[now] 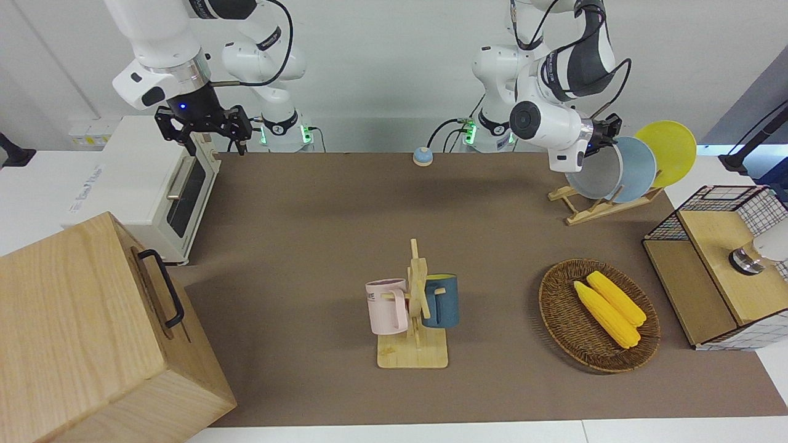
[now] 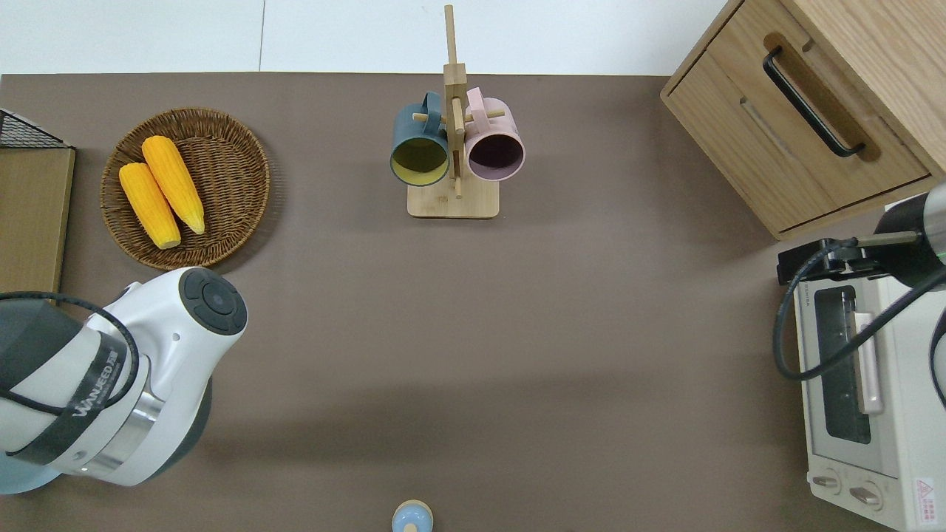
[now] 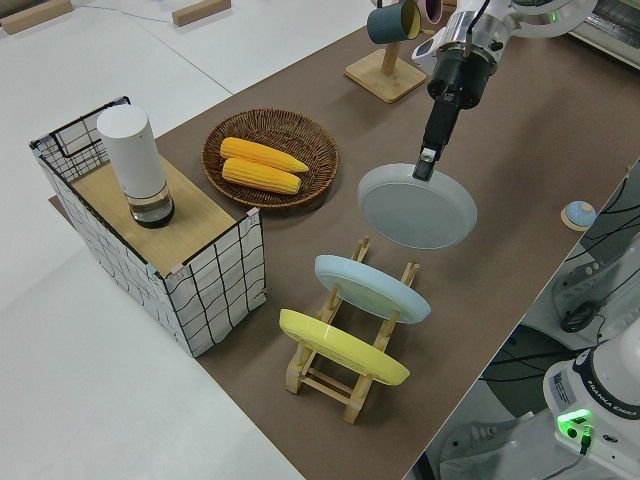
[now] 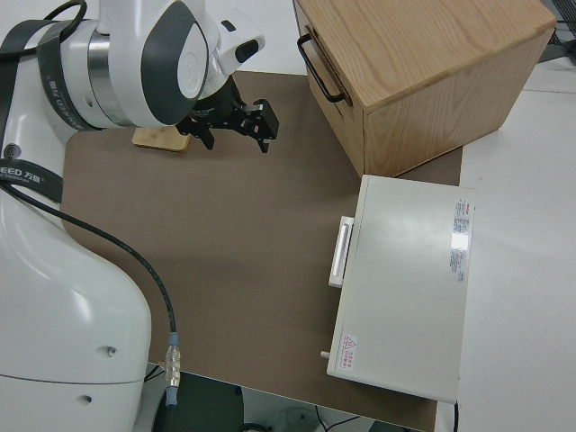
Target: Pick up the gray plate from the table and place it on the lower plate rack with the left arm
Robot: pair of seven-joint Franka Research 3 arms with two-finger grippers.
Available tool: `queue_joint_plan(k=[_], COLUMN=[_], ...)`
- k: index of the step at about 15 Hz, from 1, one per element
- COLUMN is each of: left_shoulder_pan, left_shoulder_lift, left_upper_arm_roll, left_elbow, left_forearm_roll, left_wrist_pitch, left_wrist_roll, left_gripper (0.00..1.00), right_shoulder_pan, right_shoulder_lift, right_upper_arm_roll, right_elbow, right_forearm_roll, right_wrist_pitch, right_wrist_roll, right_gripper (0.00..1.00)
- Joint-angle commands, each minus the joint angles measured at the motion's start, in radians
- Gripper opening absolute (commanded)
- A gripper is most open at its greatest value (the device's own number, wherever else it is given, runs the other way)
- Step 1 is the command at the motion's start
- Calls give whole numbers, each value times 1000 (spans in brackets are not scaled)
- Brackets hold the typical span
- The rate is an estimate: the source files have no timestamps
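Beside light blue plate: gray plate

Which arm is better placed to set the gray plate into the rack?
Left. The left gripper already holds the gray plate by its rim, up beside the lower plate rack. The right arm is parked.

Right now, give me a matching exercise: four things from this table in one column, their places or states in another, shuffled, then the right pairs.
Things:
1. gray plate
2. yellow plate
3. corn cobs
4. pink mug

Places or states:
A. lying in the wicker basket
B. hanging on the wooden mug stand
C. held up by the left gripper
D. standing in the plate rack

Pairs: 1-C, 2-D, 3-A, 4-B
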Motion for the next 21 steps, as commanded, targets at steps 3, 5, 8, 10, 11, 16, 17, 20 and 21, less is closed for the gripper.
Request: queue_joint_plan(k=[3, 5, 8, 10, 11, 16, 17, 20, 21], left_shoulder_pan=[-10, -10, -9, -9, -9, -7, -6, -4, -3], left_shoulder_lift=[34, 49, 62, 68, 75, 94, 94, 103, 105], left_upper_arm_roll=[-3, -3, -3, -3, -3, -3, -3, -3, -3], left_elbow=[-19, -22, -33, -33, -33, -33, -33, -36, -37], left_forearm_roll=[29, 29, 28, 26, 23, 12, 9, 0, 0], left_wrist_pitch=[-13, -10, -1, 7, 15, 41, 47, 58, 58], left_wrist_roll=[-72, -93, -107, -107, -108, -121, -121, -122, -122], left_gripper=[0, 0, 0, 0, 0, 0, 0, 0, 0], right_shoulder_pan=[7, 7, 7, 7, 7, 7, 7, 7, 7], right_shoulder_lift=[0, 0, 0, 2, 0, 0, 0, 0, 0], right_upper_arm_roll=[-6, -6, -6, -6, -6, -6, -6, -6, -6], right_elbow=[6, 6, 6, 6, 6, 6, 6, 6, 6], right_forearm_roll=[3, 3, 3, 3, 3, 3, 3, 3, 3], right_wrist_pitch=[-1, -2, -1, -1, -1, -1, -1, -1, -1], right_wrist_roll=[4, 4, 4, 4, 4, 4, 4, 4, 4], right_gripper=[983, 983, 983, 983, 983, 983, 983, 983, 983])
